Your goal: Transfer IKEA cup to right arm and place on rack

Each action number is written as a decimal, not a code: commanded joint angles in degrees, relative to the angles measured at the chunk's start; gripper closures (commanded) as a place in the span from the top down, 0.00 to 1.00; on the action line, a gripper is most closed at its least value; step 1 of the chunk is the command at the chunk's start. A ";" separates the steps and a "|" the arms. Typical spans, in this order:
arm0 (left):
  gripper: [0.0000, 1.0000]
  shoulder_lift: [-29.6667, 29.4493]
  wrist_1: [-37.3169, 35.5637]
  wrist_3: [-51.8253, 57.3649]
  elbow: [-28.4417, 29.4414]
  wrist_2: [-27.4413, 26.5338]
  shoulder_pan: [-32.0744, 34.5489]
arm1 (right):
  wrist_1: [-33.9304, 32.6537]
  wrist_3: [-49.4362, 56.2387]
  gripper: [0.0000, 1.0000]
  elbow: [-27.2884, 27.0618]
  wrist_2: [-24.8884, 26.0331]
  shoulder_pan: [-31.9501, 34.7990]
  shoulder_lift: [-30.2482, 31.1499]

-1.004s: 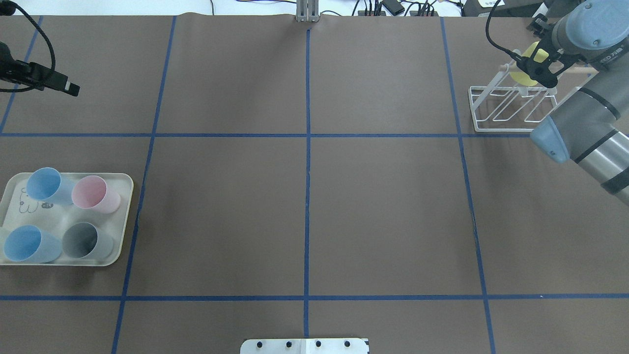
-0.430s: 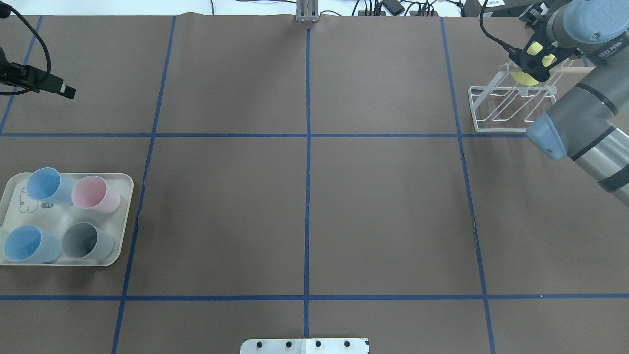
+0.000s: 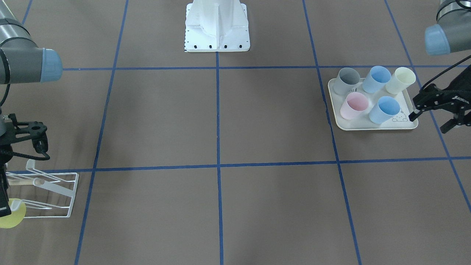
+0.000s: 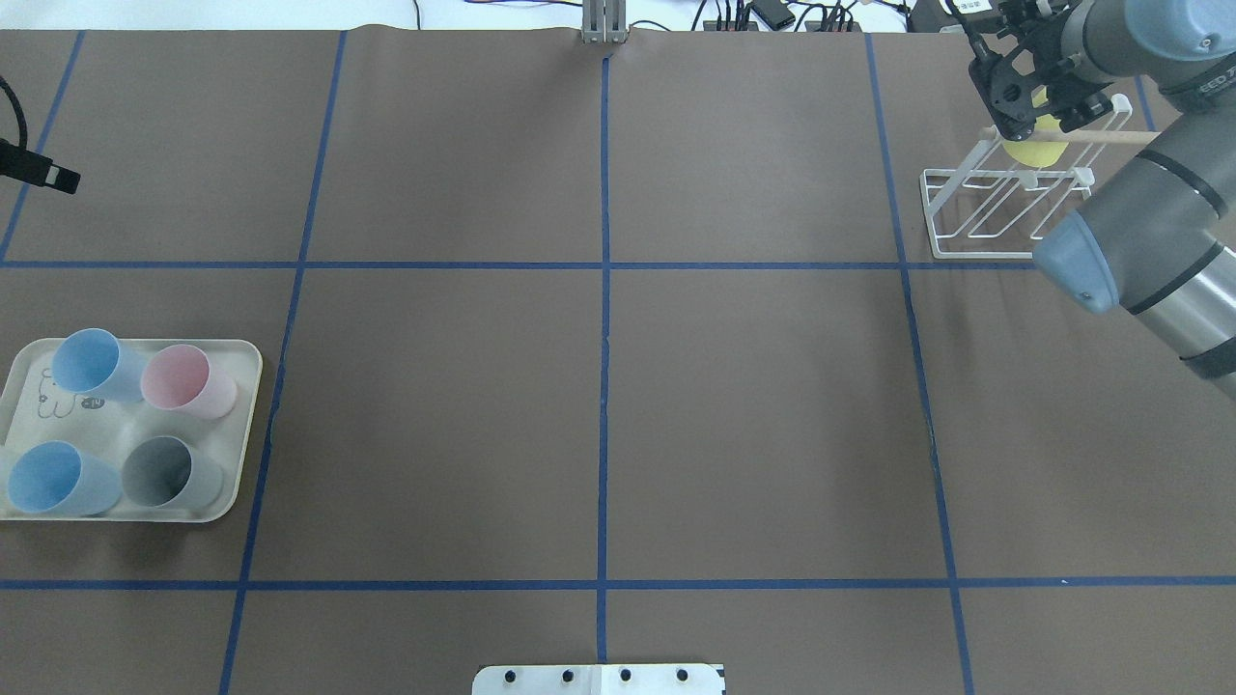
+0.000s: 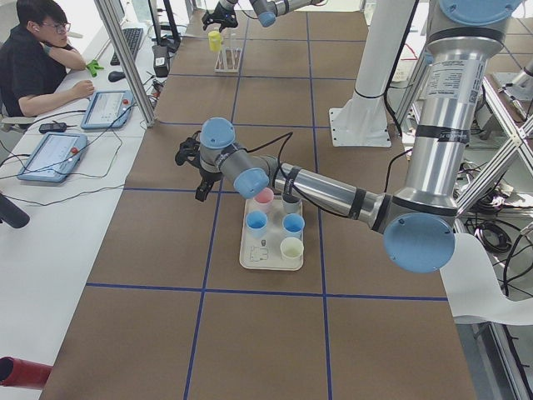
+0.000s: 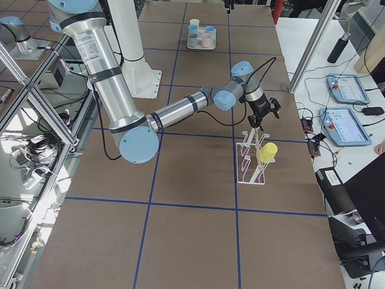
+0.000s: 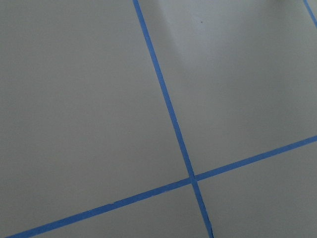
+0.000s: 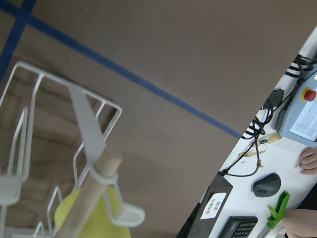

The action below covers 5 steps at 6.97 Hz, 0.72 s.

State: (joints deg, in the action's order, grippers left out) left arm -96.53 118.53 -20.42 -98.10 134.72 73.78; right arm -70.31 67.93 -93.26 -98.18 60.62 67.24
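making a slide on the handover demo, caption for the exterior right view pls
Yellow cup hangs on the white wire rack, right gripper open just above it.

Cream tray (image 3: 368,128) holding five coloured cups (image 3: 355,103) on the brown, blue-taped surface (image 3: 272,117), near the left hand (image 3: 428,123).

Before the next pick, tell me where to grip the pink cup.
Probably its rim: the pink cup stands upright, mouth open. Come from above, pinching the wall facing the table centre; the nearest blue cup and grey cup crowd two sides.
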 commanded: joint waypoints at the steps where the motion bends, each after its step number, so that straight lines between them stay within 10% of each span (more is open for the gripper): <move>1: 1.00 5.18 0.65 4.77 -0.15 -4.60 1.63 | 0.35 -25.18 0.99 -3.93 -7.70 -1.54 0.00; 5: 1.00 12.82 13.59 -11.16 -0.60 -8.06 -3.95 | 0.52 -68.56 0.99 -10.97 -7.91 -14.18 0.09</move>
State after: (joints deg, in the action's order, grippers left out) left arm -87.24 125.39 -25.12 -98.70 127.39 73.10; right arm -69.82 10.65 -102.42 -106.08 50.49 67.48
